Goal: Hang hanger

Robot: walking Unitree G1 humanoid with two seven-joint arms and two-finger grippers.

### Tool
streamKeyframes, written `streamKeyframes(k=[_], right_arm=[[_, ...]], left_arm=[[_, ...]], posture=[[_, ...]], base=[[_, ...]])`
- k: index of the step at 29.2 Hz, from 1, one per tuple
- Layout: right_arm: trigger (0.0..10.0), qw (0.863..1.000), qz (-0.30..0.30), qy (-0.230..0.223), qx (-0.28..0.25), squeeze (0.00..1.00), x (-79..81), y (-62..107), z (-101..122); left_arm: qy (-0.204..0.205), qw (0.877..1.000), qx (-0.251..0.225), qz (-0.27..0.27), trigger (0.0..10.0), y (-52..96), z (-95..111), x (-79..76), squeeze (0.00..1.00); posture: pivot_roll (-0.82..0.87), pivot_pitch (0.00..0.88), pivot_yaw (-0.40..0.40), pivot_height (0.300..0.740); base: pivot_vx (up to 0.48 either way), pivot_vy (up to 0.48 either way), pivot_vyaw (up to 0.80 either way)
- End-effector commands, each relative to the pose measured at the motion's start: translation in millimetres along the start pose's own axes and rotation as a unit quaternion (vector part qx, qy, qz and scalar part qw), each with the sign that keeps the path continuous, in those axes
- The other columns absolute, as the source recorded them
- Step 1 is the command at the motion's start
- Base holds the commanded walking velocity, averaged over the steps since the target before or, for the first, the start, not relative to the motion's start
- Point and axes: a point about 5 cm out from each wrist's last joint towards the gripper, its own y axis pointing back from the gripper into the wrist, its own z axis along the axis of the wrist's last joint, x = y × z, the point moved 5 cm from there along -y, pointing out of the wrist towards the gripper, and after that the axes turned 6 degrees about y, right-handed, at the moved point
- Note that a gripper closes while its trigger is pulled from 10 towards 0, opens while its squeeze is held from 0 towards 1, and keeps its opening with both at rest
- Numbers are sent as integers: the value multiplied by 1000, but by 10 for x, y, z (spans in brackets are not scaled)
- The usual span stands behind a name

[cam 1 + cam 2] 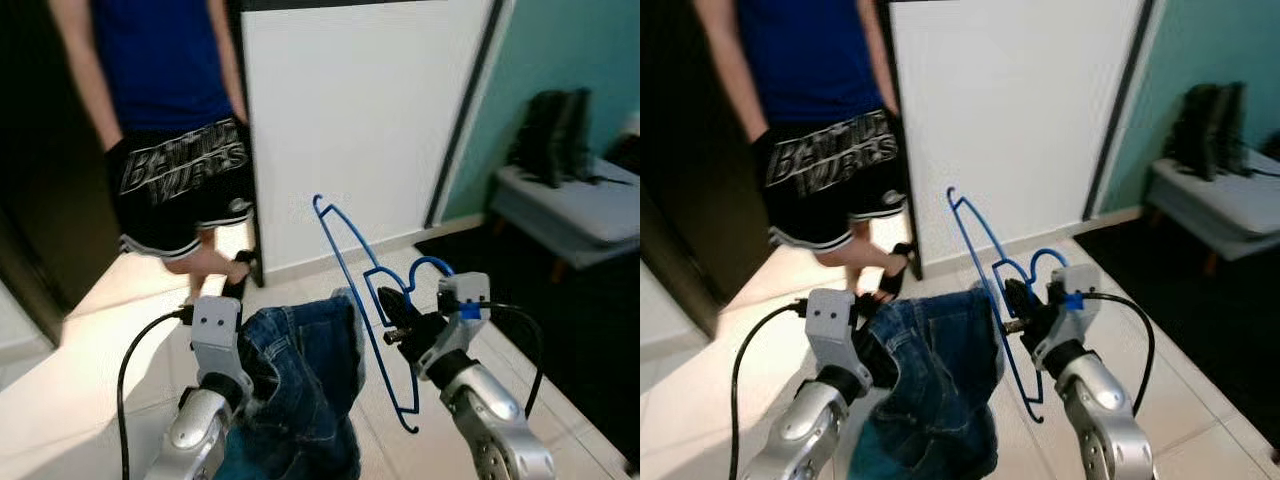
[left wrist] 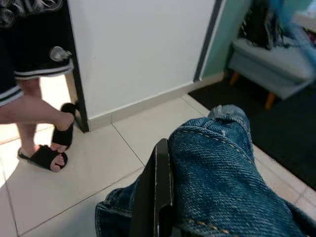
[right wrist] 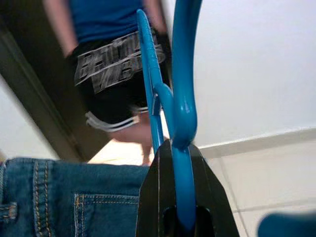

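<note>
A blue plastic hanger is held clenched near its hook in the right gripper, just beside the blue jeans grasped by the left gripper, with a person standing beyond on the tiled floor.

both claws raised — clamped shut

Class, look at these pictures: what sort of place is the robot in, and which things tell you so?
Probably a room in a home, perhaps a bedroom or hallway. Signs: the pale tiled floor, a tall white wardrobe-like panel, and a grey cushioned bench against a teal wall.
</note>
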Motion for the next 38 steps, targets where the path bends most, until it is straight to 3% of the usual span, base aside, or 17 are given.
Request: streamKeyframes(k=[1,12,38], right_arm=[[10000,1000,-1,-9,5,0,15,4,-18],[10000,999,-17,-42,0,0,-48,14,-11],[10000,999,-10,-47,2,0,-28,3,21]], left_arm=[[4,1000,-14,3,10000,-3,63,4,0],[2,1000,-7,3,10000,-33,45,7,0],[5,1000,3,12,10000,-42,39,27,0]], posture=[[3,0,22,740],[6,0,20,740],[9,0,16,740]], base=[[0,0,-800],[0,0,-800],[0,0,-800]])
